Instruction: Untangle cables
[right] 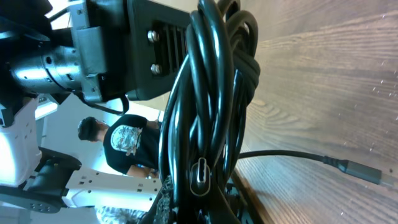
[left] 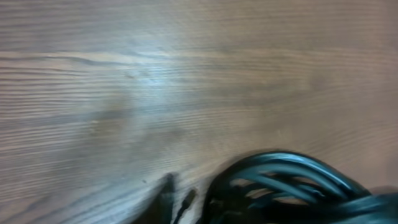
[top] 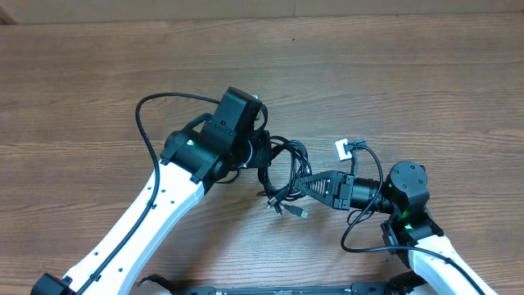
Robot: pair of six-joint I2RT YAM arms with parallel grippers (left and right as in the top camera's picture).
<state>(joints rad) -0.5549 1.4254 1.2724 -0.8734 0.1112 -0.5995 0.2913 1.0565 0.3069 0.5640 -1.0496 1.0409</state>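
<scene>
The cables (top: 284,170) are a tangled black bundle above the middle of the table, between my two grippers. Two plug ends (top: 276,206) trail out toward the front. My left gripper (top: 262,152) is at the bundle's left side and is slightly open; its fingers are hidden under the wrist. In the left wrist view the cables (left: 292,186) are a blurred mass at the bottom right. My right gripper (top: 300,184) reaches in from the right, shut on the bundle. In the right wrist view the strands (right: 208,93) run taut up to the left gripper's body (right: 155,50), and a silver-tipped plug (right: 201,176) sits at the jaws.
The wooden table (top: 409,74) extends on all sides. The left arm's thick black wire (top: 147,123) loops out to the left. The right arm's wire carries a white tag (top: 344,149). One cable end (right: 351,168) hangs in the air above the table to the right.
</scene>
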